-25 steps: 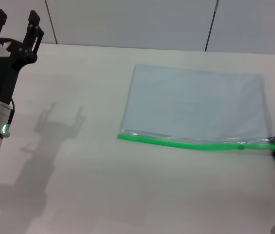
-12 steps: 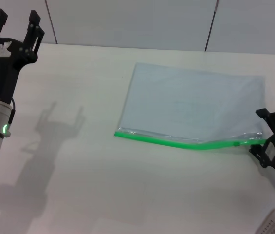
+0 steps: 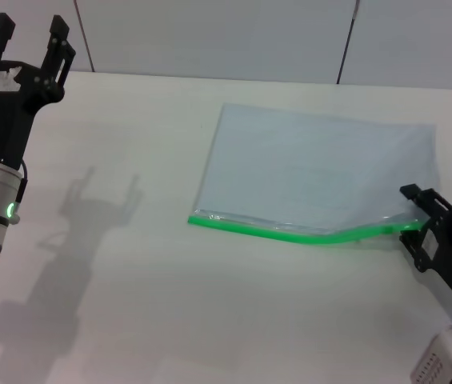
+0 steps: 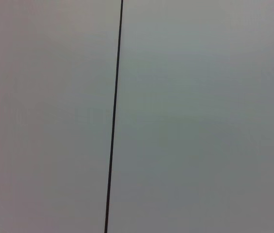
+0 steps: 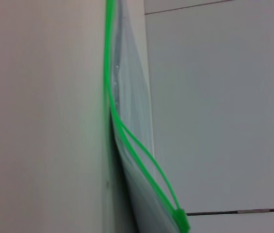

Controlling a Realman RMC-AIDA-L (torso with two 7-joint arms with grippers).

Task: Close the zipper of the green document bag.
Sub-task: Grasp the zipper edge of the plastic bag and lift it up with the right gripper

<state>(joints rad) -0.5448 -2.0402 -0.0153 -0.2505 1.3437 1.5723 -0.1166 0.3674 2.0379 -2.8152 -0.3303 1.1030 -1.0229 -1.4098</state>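
The zipper [image 3: 290, 233] runs along the near long edge of the bag [image 3: 314, 172], which lies flat on the table [image 3: 146, 288] to our right of centre. In the right wrist view the strip [image 5: 111, 77] splits into two green lines that part and rejoin at the slider [image 5: 180, 217], so we judge this stretch is not yet sealed and the closing has hardly begun. Toward its right end the strip bends up off the table, which suggests to us that it is being lifted or tugged there.

Our right gripper [image 3: 419, 222] sits at that raised end, its fingers pointing at the strip; whether they are clamped on the slider we cannot tell. What we judge is left is nearly all of it: the slider must travel along the strip to the left corner.

Our left gripper [image 3: 26, 40] is held up at the far left, well apart from the bag, its fingers spread and holding nothing.
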